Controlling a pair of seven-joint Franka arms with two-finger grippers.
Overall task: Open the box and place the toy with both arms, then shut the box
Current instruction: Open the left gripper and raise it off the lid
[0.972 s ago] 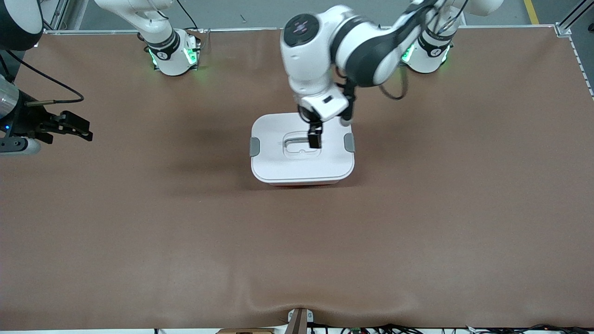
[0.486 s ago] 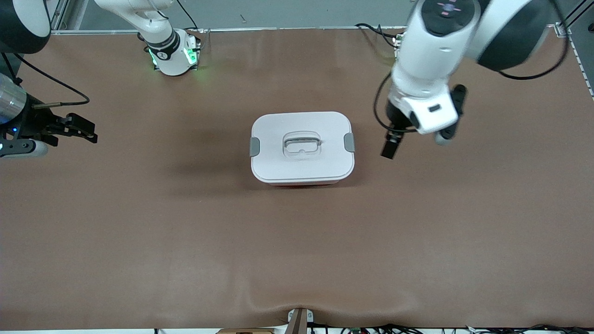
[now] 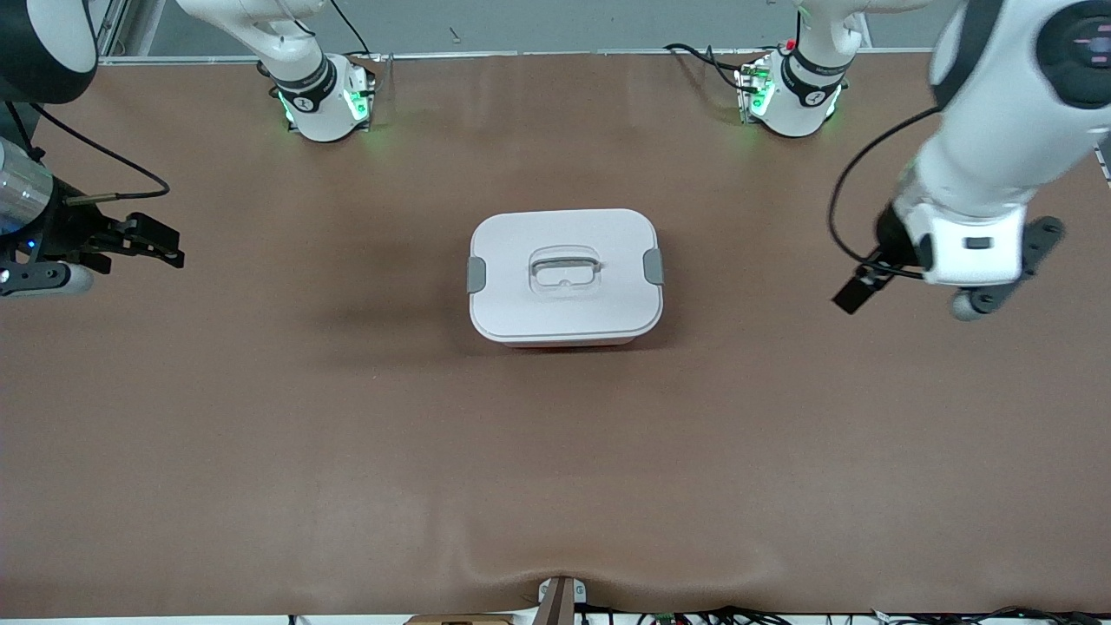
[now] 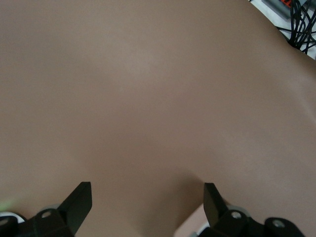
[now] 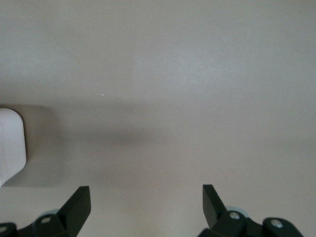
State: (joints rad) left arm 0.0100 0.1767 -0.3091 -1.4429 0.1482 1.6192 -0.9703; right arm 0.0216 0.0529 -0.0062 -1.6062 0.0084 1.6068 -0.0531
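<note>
The box (image 3: 564, 278) sits at the middle of the surface (image 3: 555, 486), its white lid (image 3: 521, 304) on and both grey clips, at the box's 9 o'clock (image 3: 476, 274) and 3 o'clock (image 3: 654, 266), lying flat against the sides. It looks like a light, stiff plastic tub with a smooth, probably slippery shell, so the broad lid offers little to pinch. The better holds are likely the recessed clear handle (image 3: 564, 271) for lifting the lid and the lower edge of each clip for levering it free. The toy is not visible in any view, so whether it is inside I cannot tell. The left tool (image 3: 855, 293) hangs over bare surface at the box's 3 o'clock, well apart from it, fingers spread and empty (image 4: 148, 197). The right tool (image 3: 161, 247) waits at the box's 9 o'clock, also well apart, released and empty (image 5: 146, 197). Its wrist view catches only a white corner of the box (image 5: 10, 148).
</note>
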